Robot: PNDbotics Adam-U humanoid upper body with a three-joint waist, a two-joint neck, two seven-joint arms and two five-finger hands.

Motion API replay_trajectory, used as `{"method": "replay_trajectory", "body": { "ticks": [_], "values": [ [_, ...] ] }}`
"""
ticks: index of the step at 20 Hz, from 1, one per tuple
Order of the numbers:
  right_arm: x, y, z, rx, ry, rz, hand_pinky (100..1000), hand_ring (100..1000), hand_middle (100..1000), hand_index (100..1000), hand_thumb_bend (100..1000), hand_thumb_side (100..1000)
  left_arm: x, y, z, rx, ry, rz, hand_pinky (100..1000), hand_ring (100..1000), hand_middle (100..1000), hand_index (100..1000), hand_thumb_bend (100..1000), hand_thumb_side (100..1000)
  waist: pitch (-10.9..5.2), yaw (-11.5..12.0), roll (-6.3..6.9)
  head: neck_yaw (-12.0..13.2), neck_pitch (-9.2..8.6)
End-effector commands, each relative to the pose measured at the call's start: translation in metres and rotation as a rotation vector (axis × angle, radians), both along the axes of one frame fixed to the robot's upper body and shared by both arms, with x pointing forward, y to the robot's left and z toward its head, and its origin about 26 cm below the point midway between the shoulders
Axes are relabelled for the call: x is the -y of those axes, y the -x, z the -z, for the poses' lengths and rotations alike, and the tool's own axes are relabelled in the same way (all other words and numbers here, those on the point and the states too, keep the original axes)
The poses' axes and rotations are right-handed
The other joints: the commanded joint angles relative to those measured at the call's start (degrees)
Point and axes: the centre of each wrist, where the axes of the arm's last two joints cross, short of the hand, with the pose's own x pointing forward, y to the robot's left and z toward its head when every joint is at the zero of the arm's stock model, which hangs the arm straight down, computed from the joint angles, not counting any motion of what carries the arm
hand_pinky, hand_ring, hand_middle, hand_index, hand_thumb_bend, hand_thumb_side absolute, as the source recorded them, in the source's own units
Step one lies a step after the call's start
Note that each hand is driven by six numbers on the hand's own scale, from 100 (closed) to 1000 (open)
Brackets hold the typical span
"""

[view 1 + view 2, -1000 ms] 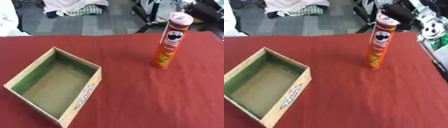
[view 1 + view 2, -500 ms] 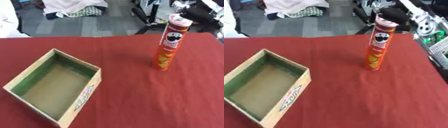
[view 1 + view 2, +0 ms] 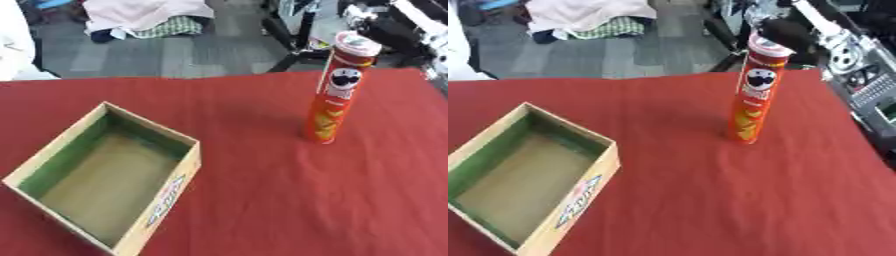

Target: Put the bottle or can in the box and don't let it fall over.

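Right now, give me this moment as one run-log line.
can: upright on red cloth, untouched | box: empty, to its left | right hand: above can top, fingers unclear | left hand: out of view

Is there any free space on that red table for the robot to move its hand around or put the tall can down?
Plenty. The red cloth is bare between the box and the can, along the near edge, and right of the can. The box's inside shows nothing in it. It is only crowded behind the can's top, where the right hand comes in.
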Motion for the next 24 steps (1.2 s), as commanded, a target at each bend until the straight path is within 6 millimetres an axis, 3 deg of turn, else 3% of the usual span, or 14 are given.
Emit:
{"method": "replay_trajectory", "body": {
  "ticks": [1, 24],
  "values": [
    [0.007, 0.000, -0.013, 0.037, 0.025, 0.028, 865, 964, 918, 913, 177, 872, -0.001, 0.002, -0.011, 0.025, -0.037, 0.006, 870, 806, 826, 703, 555, 438, -0.64, -0.03, 0.09, -0.24, -0.76],
    [0.022, -0.042, -0.008, 0.016, -0.039, 0.095, 862, 961, 918, 912, 163, 965, 0.000, 0.001, -0.010, 0.021, -0.026, 0.012, 870, 811, 827, 702, 553, 438, 0.43, 0.36, 0.29, -1.49, -1.15]
  ]
}}
